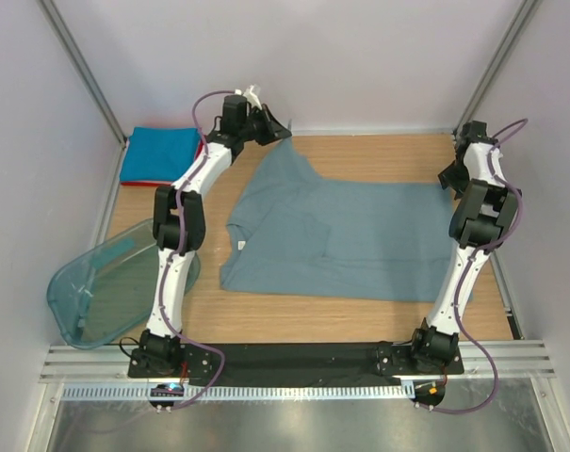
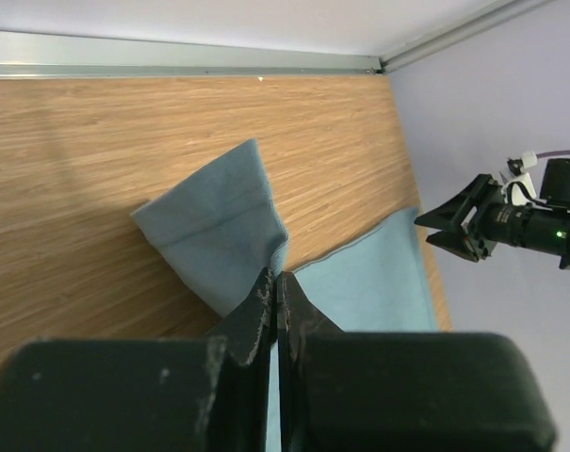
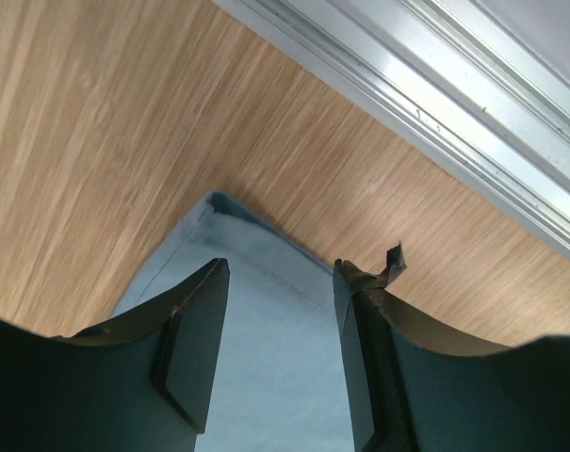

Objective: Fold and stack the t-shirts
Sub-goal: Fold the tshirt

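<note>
Overhead view looks down from six o'clock; both wrist views sit close above the shared grey-blue t-shirt (image 1: 332, 235).

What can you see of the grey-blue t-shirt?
The t-shirt is soft, dusty grey-blue cloth, spread flat on the wooden table, with its neck and small white label toward the left. The left claw is shut on the far sleeve. The open right claw straddles a far hem corner.

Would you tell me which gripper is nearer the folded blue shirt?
Left. The left gripper pinches the grey shirt near the folded blue shirt; the right gripper is across the table.
</note>
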`<action>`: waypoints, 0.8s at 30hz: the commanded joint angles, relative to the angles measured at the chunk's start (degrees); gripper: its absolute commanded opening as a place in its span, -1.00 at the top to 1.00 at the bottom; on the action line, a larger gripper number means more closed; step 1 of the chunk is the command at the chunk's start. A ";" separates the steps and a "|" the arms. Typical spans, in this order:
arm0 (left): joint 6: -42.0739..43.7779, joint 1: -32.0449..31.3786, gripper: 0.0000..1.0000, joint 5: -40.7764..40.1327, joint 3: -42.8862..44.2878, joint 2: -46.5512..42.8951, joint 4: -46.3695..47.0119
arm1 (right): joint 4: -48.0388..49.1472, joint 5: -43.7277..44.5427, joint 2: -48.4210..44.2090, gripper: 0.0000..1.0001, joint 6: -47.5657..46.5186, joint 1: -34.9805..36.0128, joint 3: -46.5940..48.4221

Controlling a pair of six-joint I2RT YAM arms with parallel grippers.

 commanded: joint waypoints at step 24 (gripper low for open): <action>0.93 -1.60 0.99 1.55 -1.51 -3.20 1.71 | 6.73 1.41 3.53 -0.08 6.89 0.33 6.92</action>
